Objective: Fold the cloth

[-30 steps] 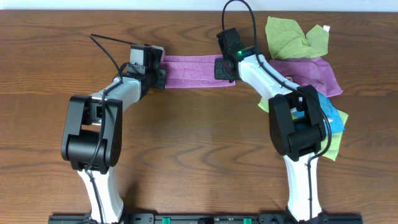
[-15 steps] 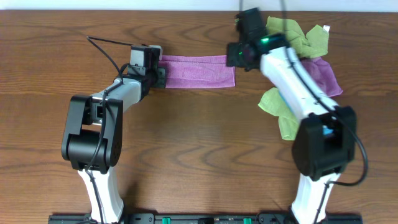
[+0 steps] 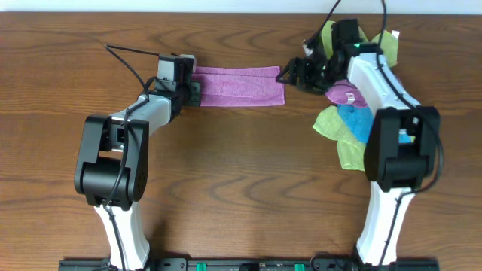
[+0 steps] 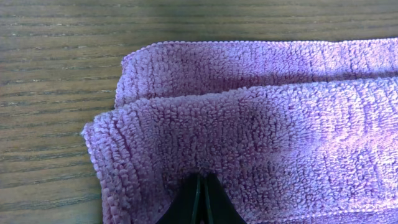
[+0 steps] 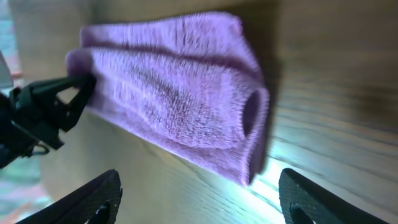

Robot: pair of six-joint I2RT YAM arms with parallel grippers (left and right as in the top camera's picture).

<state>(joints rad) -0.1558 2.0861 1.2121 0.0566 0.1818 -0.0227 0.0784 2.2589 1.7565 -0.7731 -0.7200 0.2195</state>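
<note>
The mauve cloth (image 3: 237,86) lies folded into a long strip at the table's far middle. My left gripper (image 3: 192,90) is shut on its left end. In the left wrist view the fuzzy folded layers (image 4: 249,118) fill just over half the frame, and the closed jaws (image 4: 200,199) pinch the near edge. My right gripper (image 3: 294,74) is open and empty, just off the cloth's right end. In the right wrist view the folded end (image 5: 180,93) lies ahead of the spread fingers (image 5: 202,199), apart from them.
A pile of other cloths lies at the far right: green (image 3: 339,34), purple with a white tag (image 3: 346,94), blue (image 3: 355,120) and another green (image 3: 339,139). The right arm reaches over this pile. The table is bare wood (image 3: 241,173) nearer the front.
My right gripper has let go of the cloth's right end, opened and drawn back to the right. The right arm has swung over the pile, and its cloths have stayed in place. The left gripper has not moved.
</note>
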